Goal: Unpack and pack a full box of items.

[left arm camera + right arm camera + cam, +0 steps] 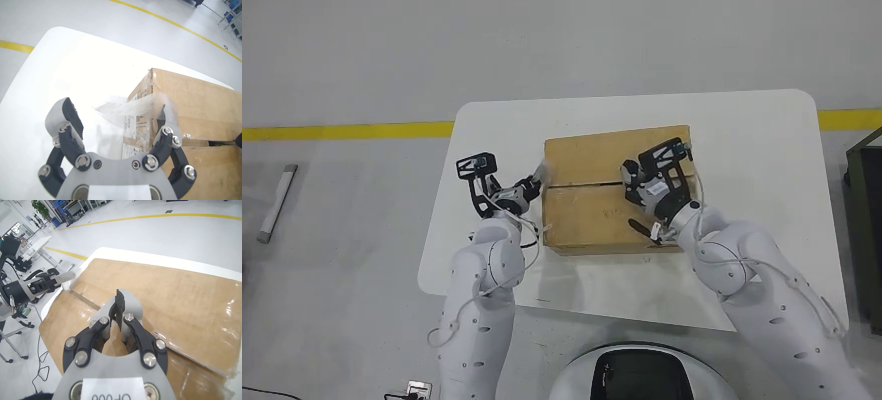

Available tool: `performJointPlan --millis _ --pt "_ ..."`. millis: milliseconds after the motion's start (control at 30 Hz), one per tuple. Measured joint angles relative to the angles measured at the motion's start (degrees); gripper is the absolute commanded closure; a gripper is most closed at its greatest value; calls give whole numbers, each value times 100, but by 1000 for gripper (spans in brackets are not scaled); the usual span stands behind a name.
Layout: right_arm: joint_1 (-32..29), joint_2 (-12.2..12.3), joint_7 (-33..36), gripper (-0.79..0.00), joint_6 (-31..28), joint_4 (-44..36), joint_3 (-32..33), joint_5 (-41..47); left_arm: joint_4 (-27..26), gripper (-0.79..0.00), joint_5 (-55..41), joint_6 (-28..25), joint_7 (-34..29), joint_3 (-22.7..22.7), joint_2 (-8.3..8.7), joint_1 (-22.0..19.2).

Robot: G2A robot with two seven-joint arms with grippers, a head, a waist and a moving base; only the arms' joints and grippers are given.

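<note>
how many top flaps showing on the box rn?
2 on the box: the far flap covers the half away from the robot, the near flap the half toward it, and they meet at a middle seam. Any inner flaps beneath would be hidden.

Top camera: high above both arms, looking straight down on worktop [762, 130]. Wrist cameras: close behind left tool [116, 109] and right tool [119, 302], facing forward across box [592, 215]. All three share the box's seam [582, 184].
</note>
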Motion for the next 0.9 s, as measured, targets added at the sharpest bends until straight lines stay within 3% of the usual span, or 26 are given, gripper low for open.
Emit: performJointPlan --millis 333,900 --pt "-28 -10 -57 0 116 -160 128 176 -225 -785 -4 -63 -9 212 -15 -115" --pt "-229 65 -87 0 175 -456 950 492 -236 -785 284 -144 -63 924 -87 -270"
